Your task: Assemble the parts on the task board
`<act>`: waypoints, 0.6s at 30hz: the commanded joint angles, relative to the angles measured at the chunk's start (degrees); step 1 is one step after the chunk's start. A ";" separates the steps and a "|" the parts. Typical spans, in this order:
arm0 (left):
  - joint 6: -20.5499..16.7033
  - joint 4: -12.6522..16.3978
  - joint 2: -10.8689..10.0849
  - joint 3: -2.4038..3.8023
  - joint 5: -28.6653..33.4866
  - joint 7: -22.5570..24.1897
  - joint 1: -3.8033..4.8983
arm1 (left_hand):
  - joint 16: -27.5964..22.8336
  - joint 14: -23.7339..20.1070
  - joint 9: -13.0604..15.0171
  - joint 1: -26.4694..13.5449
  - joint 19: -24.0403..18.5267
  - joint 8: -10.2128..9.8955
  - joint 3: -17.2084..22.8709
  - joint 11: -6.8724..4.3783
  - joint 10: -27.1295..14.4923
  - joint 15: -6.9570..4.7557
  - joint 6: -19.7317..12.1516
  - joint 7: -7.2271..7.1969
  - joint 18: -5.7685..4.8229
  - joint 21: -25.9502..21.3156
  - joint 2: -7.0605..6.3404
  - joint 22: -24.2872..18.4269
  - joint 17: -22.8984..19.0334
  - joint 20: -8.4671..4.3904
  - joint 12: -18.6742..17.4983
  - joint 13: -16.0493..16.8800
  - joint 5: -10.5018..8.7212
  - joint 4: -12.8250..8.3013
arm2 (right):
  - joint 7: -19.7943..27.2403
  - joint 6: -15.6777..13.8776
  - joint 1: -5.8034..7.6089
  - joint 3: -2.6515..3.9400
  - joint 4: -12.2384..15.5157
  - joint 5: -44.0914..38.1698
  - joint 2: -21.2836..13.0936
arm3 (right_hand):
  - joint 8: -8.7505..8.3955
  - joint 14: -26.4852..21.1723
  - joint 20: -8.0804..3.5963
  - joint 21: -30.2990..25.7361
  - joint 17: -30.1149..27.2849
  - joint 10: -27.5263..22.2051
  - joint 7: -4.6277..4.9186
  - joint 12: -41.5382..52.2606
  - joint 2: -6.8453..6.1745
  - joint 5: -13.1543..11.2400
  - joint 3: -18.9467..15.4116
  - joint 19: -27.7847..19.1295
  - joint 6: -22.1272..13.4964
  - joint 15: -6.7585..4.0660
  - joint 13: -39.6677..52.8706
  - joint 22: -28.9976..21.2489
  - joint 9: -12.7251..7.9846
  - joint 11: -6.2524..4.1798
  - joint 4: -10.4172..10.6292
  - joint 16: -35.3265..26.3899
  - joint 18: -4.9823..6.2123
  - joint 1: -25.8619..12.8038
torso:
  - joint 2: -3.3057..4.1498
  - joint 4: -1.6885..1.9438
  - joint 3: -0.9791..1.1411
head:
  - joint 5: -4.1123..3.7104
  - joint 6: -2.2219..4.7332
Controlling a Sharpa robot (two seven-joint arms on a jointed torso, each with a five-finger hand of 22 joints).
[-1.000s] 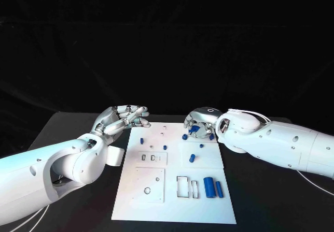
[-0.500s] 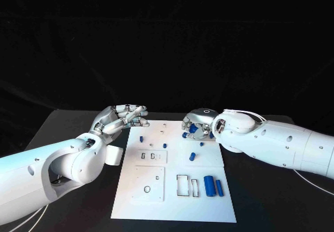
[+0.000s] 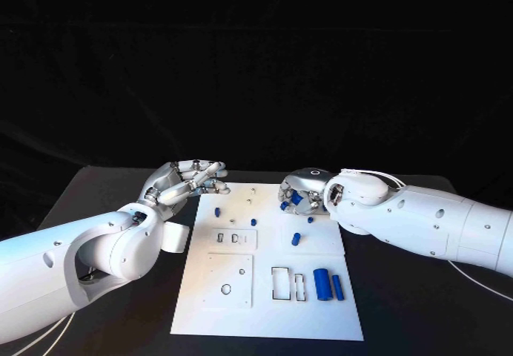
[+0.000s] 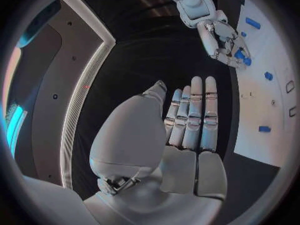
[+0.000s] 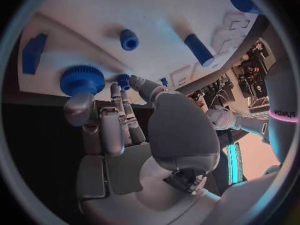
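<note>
Light fell brightly on the white task board [image 3: 267,297] and both arms, while the black table [image 3: 416,311] and backdrop stayed very dark. No glare washed out the board's near end. The wrist views bent straight edges strongly toward their rims, and a cyan strip lamp [image 5: 234,157] glowed at one circle's edge
</note>
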 commanded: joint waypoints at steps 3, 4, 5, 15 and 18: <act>1.26 0.01 0.16 0.06 0.24 0.07 0.08 | 0.22 0.35 0.10 -0.44 0.42 -0.39 0.40 0.33 -0.08 0.18 -0.36 0.14 0.69 0.22 -0.11 0.07 0.08 0.02 -0.39 0.01 0.25 0.02 | -0.14 1.07 -0.17 -0.02 -0.29 -0.90 0.32 | 0.65 2.92 -0.17 0.87 0.36 0.56 -0.12 0.74 0.85 0.02 0.37 0.52 0.99 0.25 0.19 0.85 0.32 -0.29 0.29 0.69 -0.79 0.37 | 0.06 -0.05 0.04 | 0.12 -0.06; 1.28 0.01 0.16 0.06 0.24 0.06 0.08 | 0.22 0.35 0.10 -0.44 0.42 -0.39 0.40 0.33 -0.08 0.18 -0.36 0.14 0.69 0.22 -0.11 0.07 0.08 0.02 -0.39 0.01 0.25 0.02 | -0.15 0.98 -0.18 -0.02 -0.33 -0.90 0.36 | 0.80 2.63 -0.23 3.46 -0.97 0.86 -0.24 1.02 0.96 0.02 0.48 2.44 1.21 0.15 0.28 4.88 0.47 -0.40 0.41 0.05 -1.52 0.40 | 0.11 -0.05 0.05 | 0.10 -0.09; 1.30 0.00 0.16 0.06 0.24 0.04 0.08 | 0.22 0.35 0.10 -0.44 0.42 -0.39 0.40 0.33 -0.08 0.18 -0.36 0.14 0.69 0.22 -0.11 0.07 0.08 0.02 -0.39 0.01 0.25 0.02 | -0.14 0.85 -0.20 -0.02 -0.39 -0.89 0.40 | 0.87 2.59 -0.28 3.95 -1.05 1.04 -0.29 1.18 1.06 0.03 0.58 2.79 1.29 0.09 0.33 5.57 0.55 -0.48 0.50 0.04 -1.62 0.42 | 0.13 -0.08 0.04 | 0.11 -0.11; 1.37 0.27 -0.12 0.06 0.24 -0.32 0.28 | 0.21 0.35 0.11 -0.45 0.42 -0.45 0.55 0.36 -0.13 0.19 -0.42 0.17 0.69 0.25 -0.09 0.07 0.19 0.02 -0.49 0.02 0.24 0.00 | -0.71 -2.11 -0.16 -0.03 -0.18 -0.87 0.34 | 1.71 2.45 -0.74 5.34 -1.37 2.37 -0.87 2.58 2.67 -4.05 2.16 3.36 2.26 -0.45 0.86 7.53 1.51 -1.12 1.06 0.27 -1.86 1.39 | 0.46 -0.06 0.06 | 0.25 -0.22; 1.37 0.19 -0.14 0.06 0.26 -0.43 0.30 | 0.21 0.35 0.11 -0.45 0.42 -0.45 0.55 0.36 -0.13 0.19 -0.42 0.17 0.69 0.25 -0.09 0.07 0.19 0.02 -0.49 0.02 0.24 0.00 | -0.92 -4.39 -0.16 -0.03 -0.09 -0.87 0.31 | 2.93 2.60 -1.13 6.25 -0.89 3.62 -1.60 3.56 3.83 -5.18 3.42 3.91 3.76 -0.96 1.33 8.96 2.50 -1.79 0.66 0.71 -2.07 2.57 | 0.45 -0.17 0.09 | 0.28 -0.09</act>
